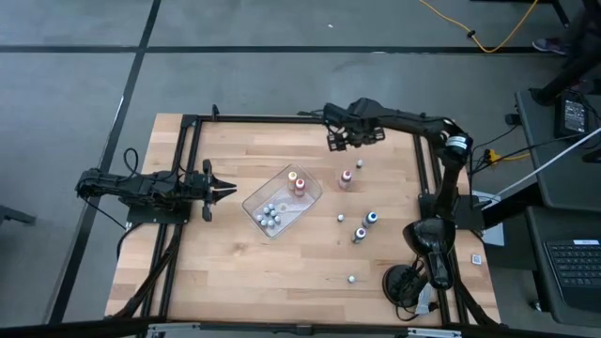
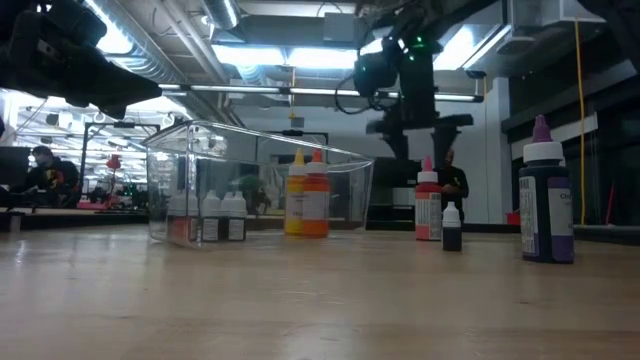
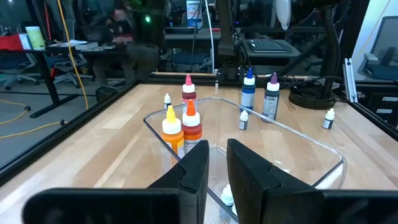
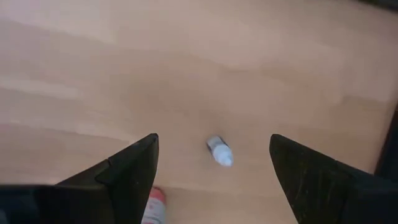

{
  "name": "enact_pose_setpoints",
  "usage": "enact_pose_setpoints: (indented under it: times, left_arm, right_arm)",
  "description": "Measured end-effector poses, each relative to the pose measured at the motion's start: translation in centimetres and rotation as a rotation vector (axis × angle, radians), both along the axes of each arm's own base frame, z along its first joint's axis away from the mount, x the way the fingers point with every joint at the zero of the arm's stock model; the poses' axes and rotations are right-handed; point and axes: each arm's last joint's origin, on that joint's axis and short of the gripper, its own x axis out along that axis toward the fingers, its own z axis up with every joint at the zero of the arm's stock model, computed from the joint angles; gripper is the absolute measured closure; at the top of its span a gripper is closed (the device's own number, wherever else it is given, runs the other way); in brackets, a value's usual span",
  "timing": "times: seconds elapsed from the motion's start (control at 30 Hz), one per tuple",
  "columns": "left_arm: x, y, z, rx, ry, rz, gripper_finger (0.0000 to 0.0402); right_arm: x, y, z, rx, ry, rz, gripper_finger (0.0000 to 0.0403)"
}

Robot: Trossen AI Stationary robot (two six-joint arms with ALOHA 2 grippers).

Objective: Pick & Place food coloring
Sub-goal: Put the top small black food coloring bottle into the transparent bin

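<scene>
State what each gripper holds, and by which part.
Nothing is held. The right gripper hangs open above a small white bottle; the left gripper, nearly closed, is empty beside the tray.

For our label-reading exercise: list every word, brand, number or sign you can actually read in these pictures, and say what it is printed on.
No text can be read in any view.
Purple-capped bottle: a pale label with print, too blurred to read.
Red bottle: label print too small to read.
Small bottles in the clear tray: dark labels, unreadable.
Blue bottle: no legible print.
</scene>
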Motion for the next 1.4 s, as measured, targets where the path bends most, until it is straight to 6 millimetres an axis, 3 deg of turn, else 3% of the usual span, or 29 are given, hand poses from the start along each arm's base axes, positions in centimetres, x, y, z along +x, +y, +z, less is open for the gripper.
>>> enact_pose_setpoints:
  times: [0.3,0.5,1.07,1.4]
  left_arm:
    - [0.0,0.0,0.0,0.0,0.0,0.0,0.0345]
    - [0.0,0.0,0.0,0.0,0.0,0.0,0.035]
    - [0.0,0.0,0.0,0.0,0.0,0.0,0.0349]
    - [0.0,0.0,0.0,0.0,0.0,0.0,0.0343]
  right_arm:
    - [-1.5,1.2,-3.8,0.079,0.063,0.004,0.0095]
    - [-2.5,1.8,-4.9,0.071,-0.039,-0.038,0.0095]
    - [-3.7,1.5,-8.0,0.079,-0.08,-0.045,0.0096]
    - [-3.6,1.6,-8.0,0.106,-0.098,-0.039,0.0166]
